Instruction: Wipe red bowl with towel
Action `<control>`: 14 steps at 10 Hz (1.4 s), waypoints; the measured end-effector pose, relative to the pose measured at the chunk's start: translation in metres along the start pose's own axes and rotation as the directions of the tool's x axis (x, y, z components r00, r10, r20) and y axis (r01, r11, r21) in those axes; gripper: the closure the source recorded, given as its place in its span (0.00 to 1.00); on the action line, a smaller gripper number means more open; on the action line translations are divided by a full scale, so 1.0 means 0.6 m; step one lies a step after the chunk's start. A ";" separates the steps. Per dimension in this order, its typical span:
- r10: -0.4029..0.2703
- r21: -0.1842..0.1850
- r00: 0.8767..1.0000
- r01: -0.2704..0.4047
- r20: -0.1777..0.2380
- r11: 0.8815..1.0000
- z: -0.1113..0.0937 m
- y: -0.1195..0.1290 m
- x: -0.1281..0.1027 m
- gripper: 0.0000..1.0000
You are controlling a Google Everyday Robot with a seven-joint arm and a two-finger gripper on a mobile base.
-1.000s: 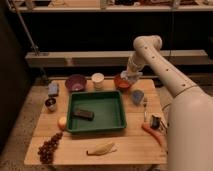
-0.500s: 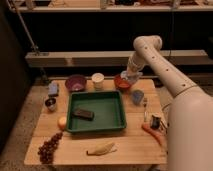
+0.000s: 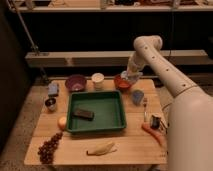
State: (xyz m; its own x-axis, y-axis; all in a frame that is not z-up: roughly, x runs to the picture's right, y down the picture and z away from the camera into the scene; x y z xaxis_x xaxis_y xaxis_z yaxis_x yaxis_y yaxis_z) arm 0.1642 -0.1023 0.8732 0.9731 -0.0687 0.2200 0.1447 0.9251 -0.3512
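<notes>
1 hand (image 3: 131,76) clamps a towel (image 3: 129,78) over the red bowl (image 3: 120,82), white cup (image 3: 98,80) beside it.

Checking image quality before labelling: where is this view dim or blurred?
Camera view: the shelving behind is dark, the wooden table evenly lit; the tool over the red bowl blurs into the towel; soft focus throughout.

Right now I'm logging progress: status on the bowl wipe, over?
Gripper down at red bowl, towel bunched at its tip. Blue cup close beside the bowl. Nothing blocking.
</notes>
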 end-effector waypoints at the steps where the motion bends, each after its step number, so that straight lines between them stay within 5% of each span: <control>1: 0.000 0.000 1.000 0.000 0.000 1.000 0.000 0.000 0.000 1.00; 11: -0.001 0.003 1.000 0.001 0.003 1.000 0.002 -0.001 -0.001 1.00; 14: 0.003 0.044 0.996 -0.007 0.094 0.999 0.021 -0.022 -0.042 1.00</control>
State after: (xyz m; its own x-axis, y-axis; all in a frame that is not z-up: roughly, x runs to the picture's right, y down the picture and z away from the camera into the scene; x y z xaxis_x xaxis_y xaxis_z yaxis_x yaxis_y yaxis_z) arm 0.1355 -0.1082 0.8835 0.9523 -0.0301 0.3038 0.1295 0.9409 -0.3128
